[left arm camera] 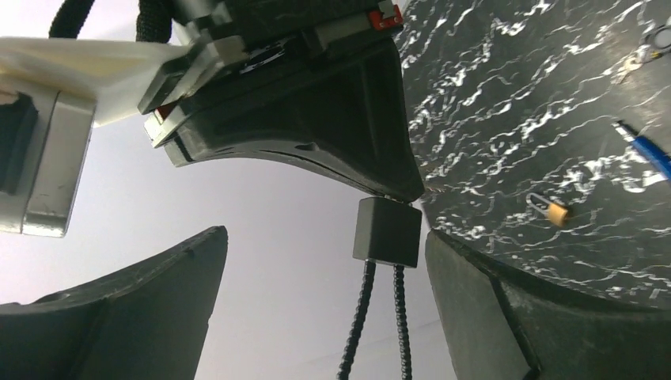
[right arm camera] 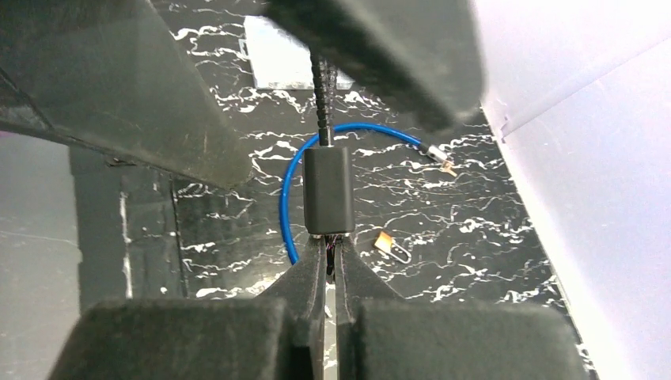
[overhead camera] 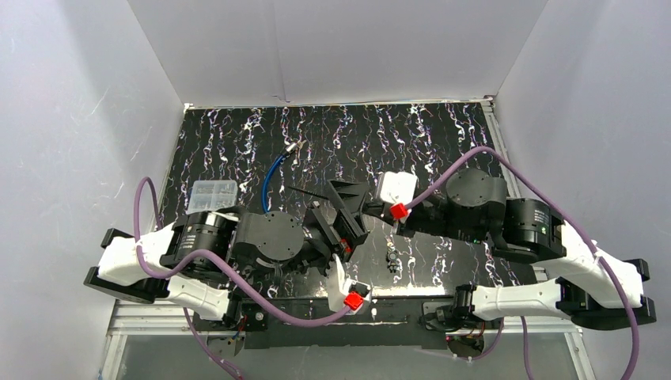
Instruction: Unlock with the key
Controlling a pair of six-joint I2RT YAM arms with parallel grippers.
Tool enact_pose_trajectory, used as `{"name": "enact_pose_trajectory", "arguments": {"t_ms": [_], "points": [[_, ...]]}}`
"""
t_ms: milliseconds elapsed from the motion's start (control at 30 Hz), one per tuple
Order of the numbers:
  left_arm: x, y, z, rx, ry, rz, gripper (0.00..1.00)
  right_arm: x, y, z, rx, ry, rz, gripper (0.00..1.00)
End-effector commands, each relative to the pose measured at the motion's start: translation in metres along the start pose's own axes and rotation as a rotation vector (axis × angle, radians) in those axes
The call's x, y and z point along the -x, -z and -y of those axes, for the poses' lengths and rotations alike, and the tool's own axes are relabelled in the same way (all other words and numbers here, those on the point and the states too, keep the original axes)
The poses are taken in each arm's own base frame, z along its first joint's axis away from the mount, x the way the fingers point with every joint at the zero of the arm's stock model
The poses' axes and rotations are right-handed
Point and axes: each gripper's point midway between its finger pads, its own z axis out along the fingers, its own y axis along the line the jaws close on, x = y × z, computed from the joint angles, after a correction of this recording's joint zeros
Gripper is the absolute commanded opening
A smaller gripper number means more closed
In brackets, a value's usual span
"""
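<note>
A small black lock body (right arm camera: 329,190) with a black beaded cable (right arm camera: 320,95) hangs in the air above the table. My right gripper (right arm camera: 329,257) is shut on the key at the lock's lower end; only a sliver of the key shows between the pads. In the left wrist view the lock body (left arm camera: 388,231) sits between the wide-open fingers of my left gripper (left arm camera: 324,309), close to the right-hand finger (left arm camera: 538,317), its two cable strands (left arm camera: 380,317) running down. From above, both grippers meet mid-table: right (overhead camera: 336,194), left (overhead camera: 320,207).
A small brass padlock (right arm camera: 392,245) lies on the black marbled table (overhead camera: 443,142), also seen as the padlock (left arm camera: 551,210). A blue cable (overhead camera: 273,170) curves at the back left, a clear plastic box (overhead camera: 212,194) sits by the left arm, and a small dark object (overhead camera: 391,257) lies near the front.
</note>
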Motion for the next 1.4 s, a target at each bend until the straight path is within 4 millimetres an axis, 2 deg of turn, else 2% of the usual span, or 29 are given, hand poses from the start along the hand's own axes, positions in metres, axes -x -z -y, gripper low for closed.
{"name": "enact_pose_trajectory", "arguments": {"t_ms": [0, 300, 467, 667, 900, 1033, 1100, 1367], "points": [[0.009, 0.010, 0.014, -0.081, 0.098, 0.048, 0.91, 0.026, 0.017, 0.026, -0.159, 0.099, 0.055, 0.01], [-0.010, 0.003, 0.033, -0.163, 0.148, -0.001, 0.73, 0.041, 0.017, 0.015, -0.148, 0.112, 0.101, 0.01], [-0.021, -0.009, 0.021, -0.142, 0.199, -0.031, 0.53, 0.042, 0.016, 0.007, -0.138, 0.119, 0.111, 0.01], [-0.025, -0.019, 0.013, -0.113, 0.212, -0.041, 0.45, 0.044, 0.015, 0.001, -0.138, 0.141, 0.113, 0.01], [-0.023, -0.020, 0.002, -0.077, 0.211, -0.034, 0.16, 0.042, 0.014, -0.003, -0.138, 0.122, 0.129, 0.01], [-0.022, -0.020, -0.002, -0.059, 0.205, -0.025, 0.03, 0.039, 0.014, -0.006, -0.133, 0.085, 0.143, 0.01], [-0.020, -0.020, -0.004, -0.056, 0.200, -0.017, 0.00, 0.040, 0.015, -0.009, -0.125, 0.062, 0.159, 0.01], [-0.009, -0.021, -0.010, -0.015, 0.093, 0.032, 0.00, 0.047, 0.017, -0.023, -0.054, -0.045, 0.232, 0.01]]}}
